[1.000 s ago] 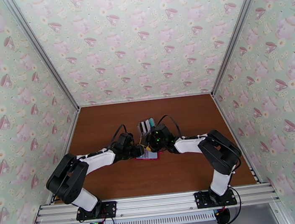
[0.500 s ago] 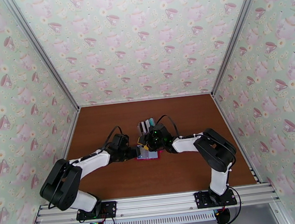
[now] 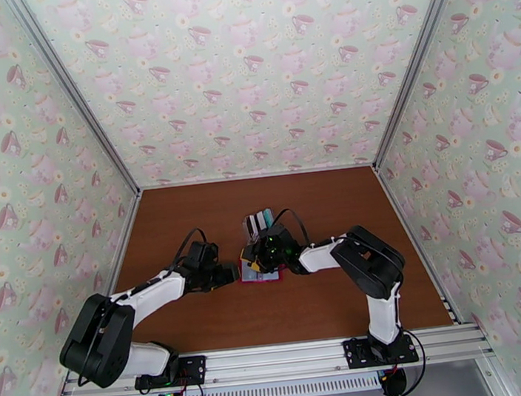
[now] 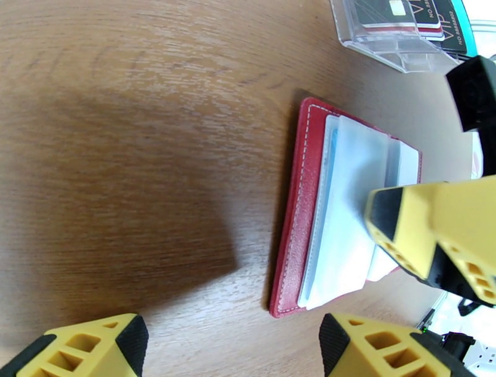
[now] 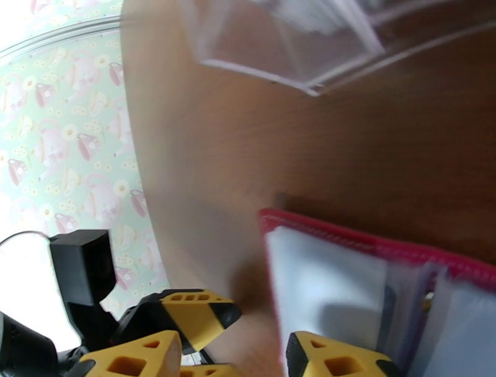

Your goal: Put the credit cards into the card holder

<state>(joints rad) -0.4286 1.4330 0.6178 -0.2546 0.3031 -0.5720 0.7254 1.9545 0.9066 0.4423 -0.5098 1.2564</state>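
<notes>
The pale letters "VIP" stand on a black plastic card slotted in the clear plastic slotted rack. On the same card, towards the rack's front lip, runs "NO." and a row of eights, the last digits too small to read.

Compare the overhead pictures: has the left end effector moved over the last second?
Yes. The left end effector has drawn back leftward, away from the clear rack and card holder.

card holder red, pkts pale blue | table brn wood | walls teacup print
</notes>
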